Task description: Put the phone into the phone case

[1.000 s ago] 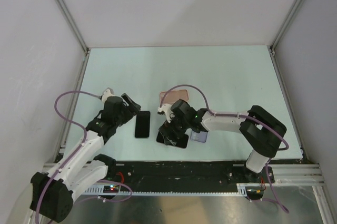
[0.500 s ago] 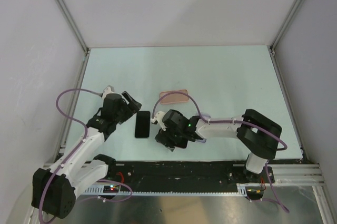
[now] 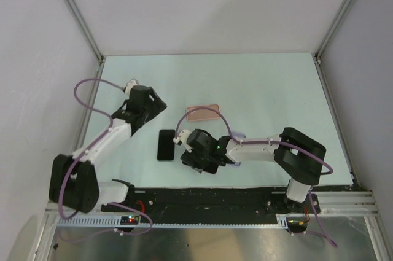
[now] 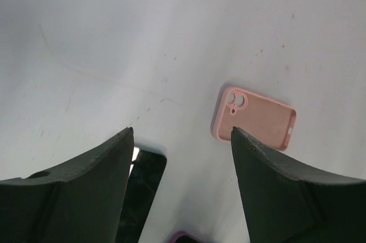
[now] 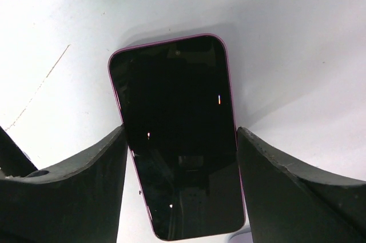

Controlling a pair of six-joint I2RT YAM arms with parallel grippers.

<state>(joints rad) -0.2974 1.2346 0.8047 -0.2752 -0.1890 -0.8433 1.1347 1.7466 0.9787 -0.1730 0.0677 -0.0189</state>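
**Right end effector straddles the phone by the near edge**

The tabletop (image 3: 276,83) is boxed in by walls (image 3: 202,9) on the left, far and right sides. Everything sits in its near-centre part; from the case (image 3: 204,112) out to the far wall and to the right wall there is open surface to move in. The phone (image 3: 212,167) lies flat just inside the near edge, mostly hidden under the right arm in the top view.

In the right wrist view the phone (image 5: 171,83) is dark-screened with a purple rim and rounded corners. The right end effector (image 5: 180,131) stands partly open, one finger at each long side. Whether the fingers press on it I cannot tell.

The case is pink, flat on the tabletop just beyond the phone, with two round lens holes in one corner.

The left end effector (image 4: 182,131) is spread wide and empty, above bare surface on the left. A second phone (image 3: 166,144), black, lies just left of the right end effector.
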